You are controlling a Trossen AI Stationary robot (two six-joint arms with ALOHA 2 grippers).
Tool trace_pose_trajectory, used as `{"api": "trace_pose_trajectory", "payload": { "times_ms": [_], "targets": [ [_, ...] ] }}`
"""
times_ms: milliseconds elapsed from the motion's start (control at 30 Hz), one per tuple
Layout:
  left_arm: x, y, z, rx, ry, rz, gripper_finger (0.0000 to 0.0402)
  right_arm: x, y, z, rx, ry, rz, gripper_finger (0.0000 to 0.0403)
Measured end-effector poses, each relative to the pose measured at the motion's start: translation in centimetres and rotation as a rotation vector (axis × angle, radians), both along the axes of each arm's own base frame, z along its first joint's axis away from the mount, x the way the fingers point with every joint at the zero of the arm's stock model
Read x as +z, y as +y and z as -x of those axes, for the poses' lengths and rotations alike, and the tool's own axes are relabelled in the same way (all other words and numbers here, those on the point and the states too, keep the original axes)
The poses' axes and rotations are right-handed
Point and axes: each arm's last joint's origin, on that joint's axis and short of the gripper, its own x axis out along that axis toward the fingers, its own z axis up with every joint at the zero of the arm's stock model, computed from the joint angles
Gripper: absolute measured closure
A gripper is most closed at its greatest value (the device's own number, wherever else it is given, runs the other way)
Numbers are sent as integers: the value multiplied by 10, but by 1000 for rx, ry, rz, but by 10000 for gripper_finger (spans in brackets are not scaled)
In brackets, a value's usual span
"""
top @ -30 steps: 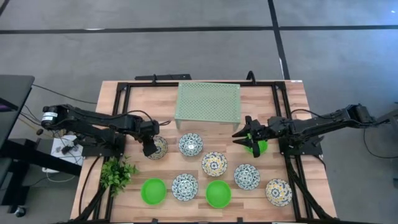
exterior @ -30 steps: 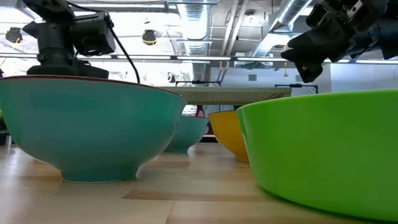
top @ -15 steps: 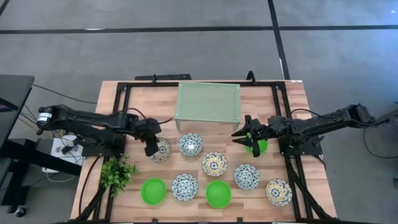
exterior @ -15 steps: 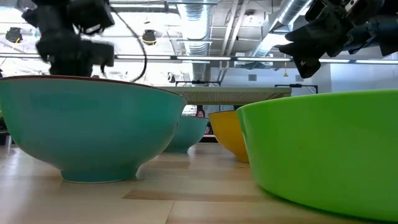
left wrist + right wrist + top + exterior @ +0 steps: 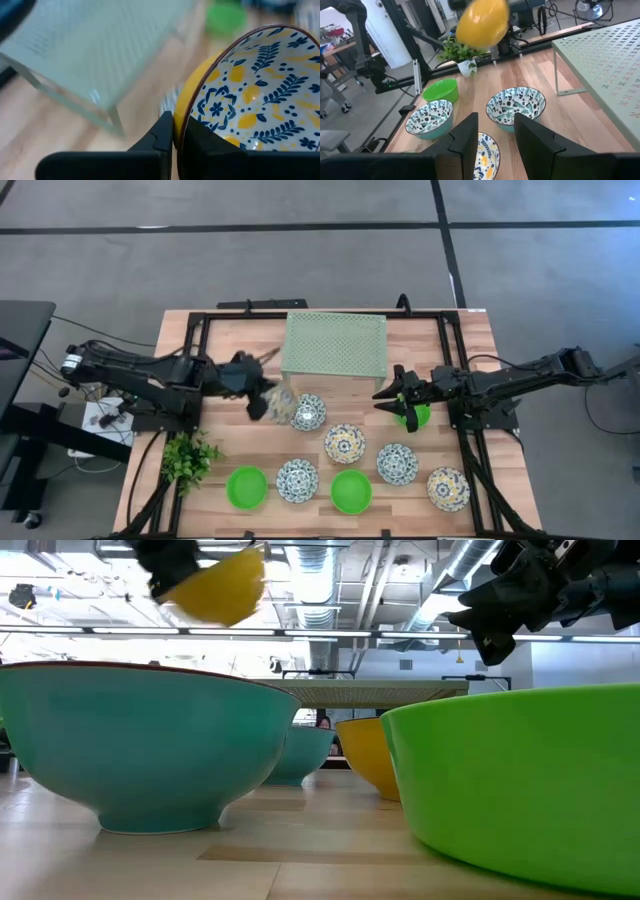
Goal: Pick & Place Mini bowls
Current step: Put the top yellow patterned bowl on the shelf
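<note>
My left gripper (image 5: 262, 402) is shut on a mini bowl (image 5: 278, 394) with a yellow outside and a white inside with a blue and yellow leaf pattern (image 5: 250, 95). The bowl is in the air near the pale green rack's (image 5: 334, 346) near left corner, and shows high up in the low view (image 5: 215, 585). My right gripper (image 5: 385, 397) is open and hovers right of the rack, with a green bowl (image 5: 414, 418) under its wrist. Several patterned bowls (image 5: 344, 443) and two more green ones (image 5: 247, 487) stand on their feet on the table. My left gripper pinches the bowl's rim (image 5: 180, 125), one finger (image 5: 162, 137) outside on the yellow wall and the other inside. The fingers come from the table's left. The bowl is lifted clear of the table and tilted, its open side facing partly sideways.
The perforated rack (image 5: 605, 65) stands at the far middle of the table. A small leafy plant (image 5: 188, 458) sits at the near left. Black frame rails (image 5: 195, 350) run along the left, right and far sides. Bare wood lies left of the patterned bowls.
My left gripper has risen from the table with the yellow-walled bowl and has moved right and toward the far edge, nearing the rack's corner. The bowl has gone from standing on the table to lifted clear and tilted.
</note>
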Motion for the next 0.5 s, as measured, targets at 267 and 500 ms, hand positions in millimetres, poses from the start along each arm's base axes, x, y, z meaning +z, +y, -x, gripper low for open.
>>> {"api": "trace_pose_trajectory", "payload": {
  "times_ms": [267, 500],
  "targets": [
    [9, 36, -36, 144, -47, 46, 382, 7, -7, -1, -42, -71, -4, 281],
    [2, 95, -55, 304, 4, 61, 381, 11, -13, -2, -75, -111, -4, 281]
  ]
}}
